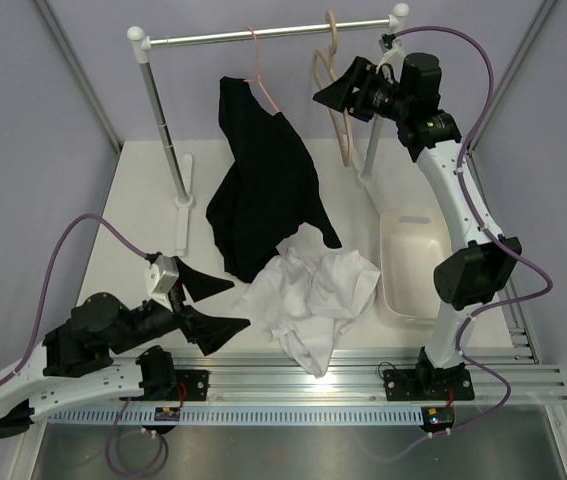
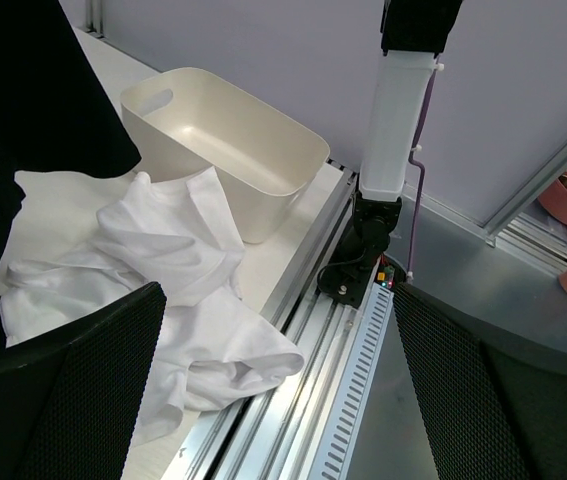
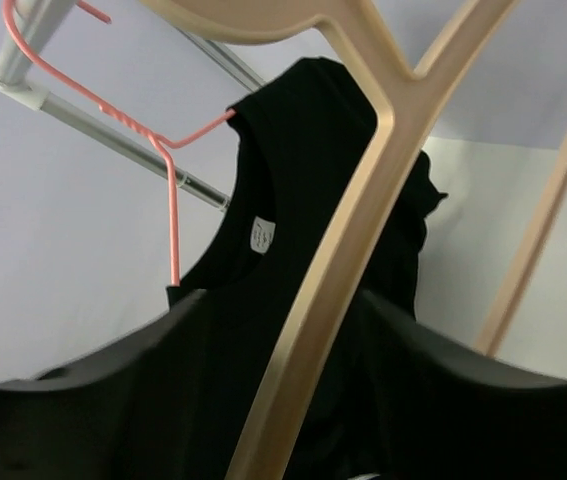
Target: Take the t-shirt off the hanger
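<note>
The white t-shirt lies crumpled on the table near the front edge, off the hanger; it also shows in the left wrist view. The beige wooden hanger hangs bare on the rail at the right. In the right wrist view one hanger arm runs between the fingers of my right gripper. My right gripper is open around that arm, not clamped on it. My left gripper is open and empty, just left of the t-shirt, and in its own view it sits over the front rail.
A black garment hangs from a thin pink wire hanger on the metal rail, its hem touching the t-shirt. A white basin stands at the right of the t-shirt. The rack's left post stands at the back left.
</note>
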Controlling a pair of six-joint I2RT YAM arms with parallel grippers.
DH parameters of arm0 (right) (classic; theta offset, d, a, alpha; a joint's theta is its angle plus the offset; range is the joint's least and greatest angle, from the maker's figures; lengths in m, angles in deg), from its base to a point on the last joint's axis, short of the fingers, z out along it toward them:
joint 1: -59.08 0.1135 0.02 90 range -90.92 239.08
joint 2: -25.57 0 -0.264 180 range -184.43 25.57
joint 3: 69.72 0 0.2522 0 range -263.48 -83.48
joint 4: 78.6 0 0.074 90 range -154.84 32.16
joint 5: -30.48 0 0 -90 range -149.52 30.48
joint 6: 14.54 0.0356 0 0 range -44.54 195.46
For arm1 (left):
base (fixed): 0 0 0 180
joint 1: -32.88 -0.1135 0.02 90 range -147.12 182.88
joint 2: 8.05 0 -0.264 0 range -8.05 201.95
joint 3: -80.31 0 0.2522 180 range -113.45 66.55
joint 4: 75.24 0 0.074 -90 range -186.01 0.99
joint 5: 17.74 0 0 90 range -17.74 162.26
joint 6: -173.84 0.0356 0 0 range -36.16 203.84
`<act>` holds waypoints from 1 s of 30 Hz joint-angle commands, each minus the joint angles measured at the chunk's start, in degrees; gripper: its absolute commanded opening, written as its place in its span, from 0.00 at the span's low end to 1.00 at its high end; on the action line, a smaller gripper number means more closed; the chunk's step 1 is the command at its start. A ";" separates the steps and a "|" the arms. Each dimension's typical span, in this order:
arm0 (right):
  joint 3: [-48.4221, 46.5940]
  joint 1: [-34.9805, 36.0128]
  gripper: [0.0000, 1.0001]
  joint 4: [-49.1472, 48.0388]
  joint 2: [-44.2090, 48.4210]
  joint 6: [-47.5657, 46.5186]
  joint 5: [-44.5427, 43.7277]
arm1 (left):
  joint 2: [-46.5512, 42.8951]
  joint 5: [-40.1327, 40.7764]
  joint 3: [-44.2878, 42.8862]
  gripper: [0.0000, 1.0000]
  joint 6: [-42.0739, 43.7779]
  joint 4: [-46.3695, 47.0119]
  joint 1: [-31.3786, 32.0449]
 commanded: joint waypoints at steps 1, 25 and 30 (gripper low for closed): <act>-2.93 -0.14 0.88 5.52 4.90 -4.88 -0.12 | 0.46 2.14 -0.20 0.99 1.51 4.12 0.23; 49.71 7.22 1.00 26.08 54.04 -16.22 -26.81 | 9.26 17.70 1.37 0.99 -1.73 13.00 0.23; 55.32 25.74 1.00 26.63 52.46 -12.64 -39.65 | 4.43 17.36 4.54 0.99 -3.67 14.68 0.23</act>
